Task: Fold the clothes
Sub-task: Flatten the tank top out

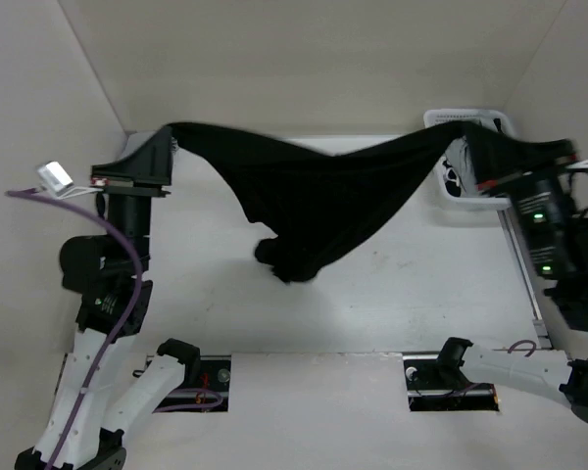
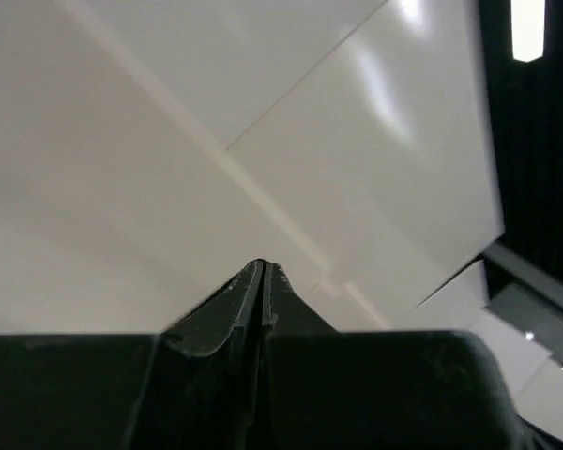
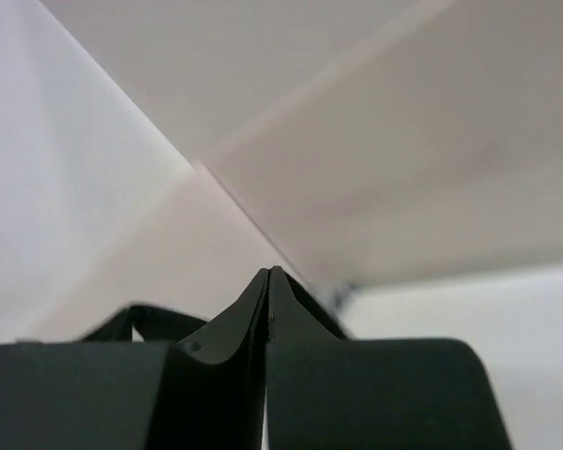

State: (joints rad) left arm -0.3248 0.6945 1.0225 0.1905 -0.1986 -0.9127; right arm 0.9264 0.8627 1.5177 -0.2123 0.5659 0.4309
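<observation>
Spanning left pincer (image 1: pixel 168 140) to right pincer (image 1: pixel 463 137), tank top (image 1: pixel 314 196) sags

The black tank top (image 1: pixel 314 211) is thin, soft cloth, matt all over and hanging in limp folds, while the white table (image 1: pixel 392 313) looks smooth and hard with only a dull sheen. The left gripper (image 2: pixel 263 270) and right gripper (image 3: pixel 267 274) are dark moulded plastic, smooth with a faint gloss along the edges (much like the black arm housings), and the near arm links (image 1: pixel 147 387) have white glossy shells beside a purple rubbery cable (image 1: pixel 135 262). At the far right the white basket (image 1: pixel 436 119) is open-lattice plastic, and the pale walls (image 2: pixel 169 141) are smooth boards catching soft glare.
</observation>
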